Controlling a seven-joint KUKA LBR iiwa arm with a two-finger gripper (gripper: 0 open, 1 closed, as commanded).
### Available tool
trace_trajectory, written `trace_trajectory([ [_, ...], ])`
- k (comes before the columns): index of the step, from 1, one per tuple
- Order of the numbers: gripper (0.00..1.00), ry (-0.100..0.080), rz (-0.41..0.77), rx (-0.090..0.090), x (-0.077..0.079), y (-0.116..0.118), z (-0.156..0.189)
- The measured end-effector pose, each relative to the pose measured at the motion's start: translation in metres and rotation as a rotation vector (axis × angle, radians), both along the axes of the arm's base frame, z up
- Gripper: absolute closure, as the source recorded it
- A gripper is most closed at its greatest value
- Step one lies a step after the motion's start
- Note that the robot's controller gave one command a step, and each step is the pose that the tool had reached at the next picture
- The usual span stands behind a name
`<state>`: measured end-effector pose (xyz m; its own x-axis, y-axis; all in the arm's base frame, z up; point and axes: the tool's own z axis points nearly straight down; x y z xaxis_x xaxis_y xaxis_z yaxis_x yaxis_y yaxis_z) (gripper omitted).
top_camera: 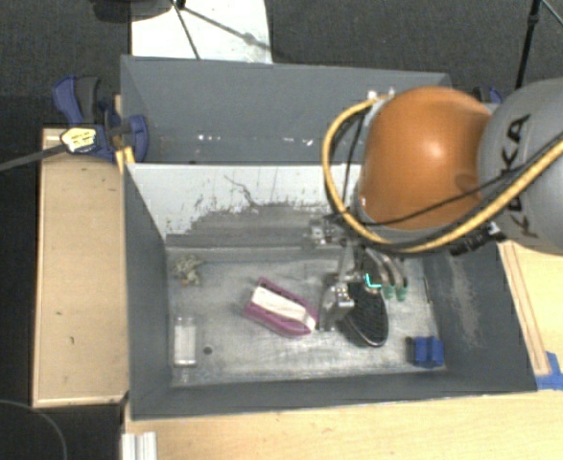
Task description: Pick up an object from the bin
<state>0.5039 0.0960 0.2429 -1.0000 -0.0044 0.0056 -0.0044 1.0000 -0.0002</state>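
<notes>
**Can't see much down there**

My orange wrist cover (420, 156) blocks the back right of the bin (147, 286). My gripper (340, 305) sits low by the floor, between a purple-and-white packet (279, 309) and a black oval thing (365, 322), just beside both. Can't tell if it's open, closed, or touching either. A blue block (426, 352) lies front right.

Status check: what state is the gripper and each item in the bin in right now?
gripper: low in the bin, between packet and black oval thing
purple and white packet: lying flat, slanted, just left of the gripper
black oval thing: lying flat, right beside the gripper
blue block: on the floor, near right corner, alone
clear vial: near left corner, alone
small grey piece: far left, alone
</notes>
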Motion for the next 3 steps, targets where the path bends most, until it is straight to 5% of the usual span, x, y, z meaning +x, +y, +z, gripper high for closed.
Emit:
trace_trajectory([
  [1, 0.0, -0.001, -0.185, -0.001, 0.023, -0.03, -0.115],
  [2, 0.0, -0.005, -0.136, 0.002, 0.015, 0.022, -0.175],
  [3, 1.0, -0.004, -0.143, 0.002, 0.016, 0.02, -0.171],
])
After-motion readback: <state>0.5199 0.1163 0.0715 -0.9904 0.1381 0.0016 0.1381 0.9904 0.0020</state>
